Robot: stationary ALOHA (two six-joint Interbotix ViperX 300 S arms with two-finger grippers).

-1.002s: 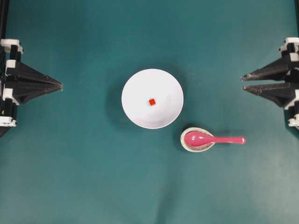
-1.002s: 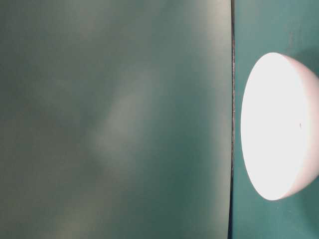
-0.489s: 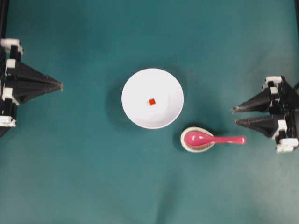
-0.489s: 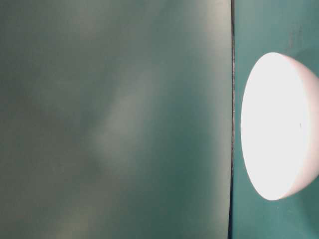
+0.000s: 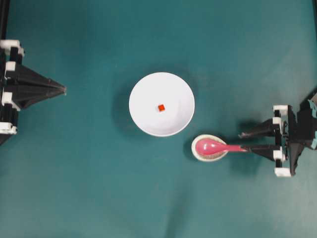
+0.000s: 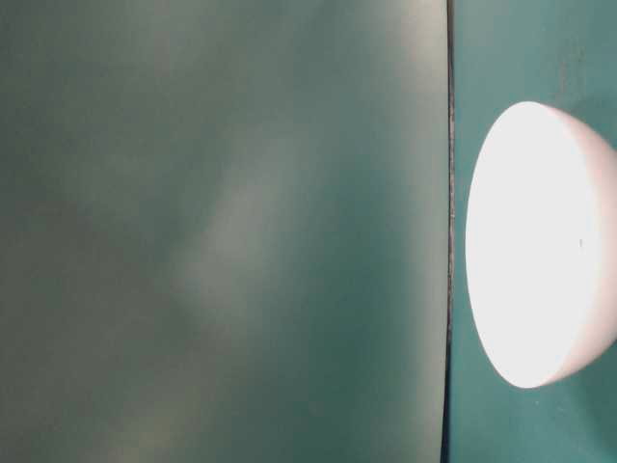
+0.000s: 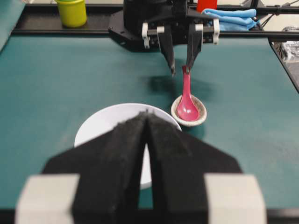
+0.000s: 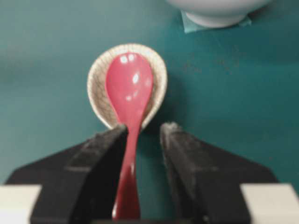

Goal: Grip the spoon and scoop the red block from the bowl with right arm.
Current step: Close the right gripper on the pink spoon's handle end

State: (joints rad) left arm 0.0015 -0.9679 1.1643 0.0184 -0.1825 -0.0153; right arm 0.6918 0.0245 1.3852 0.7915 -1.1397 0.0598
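While the whole scene is laid out on a teal-green table (image 5: 99,188), two black robot arms are seen at its opposite edges in the overhead view. The left gripper (image 5: 63,90) is parked at the left edge, pointing toward the middle, with its jaws clenched together on nothing. The right gripper (image 5: 243,141) is reached in from the right edge, its jaws released and spread wide, with white fittings and a teal patch visible behind them.

At the centre of the table a large plain white bowl (image 5: 161,104) is placed, well apart from both grippers. In the table-level view only its glaring white side (image 6: 540,246) is shown. A tiny red block (image 5: 161,107) is seen lying near the middle of the bowl's floor.

Just beside the bowl, toward the lower right in the overhead view, a small speckled grey-white dish (image 5: 200,153) is set. A glossy pink spoon (image 5: 215,147) is rested with its scoop in this dish and its handle stretched out toward the right gripper. In the right wrist view the handle (image 8: 128,177) is shown running between the two open fingers (image 8: 100,158), lying close against the left-hand one; whether it is touched cannot be told, and it is not clamped.

At the far edge in the left wrist view, a yellow-green cup (image 7: 71,11) and a folded blue cloth (image 7: 231,18) are seen.
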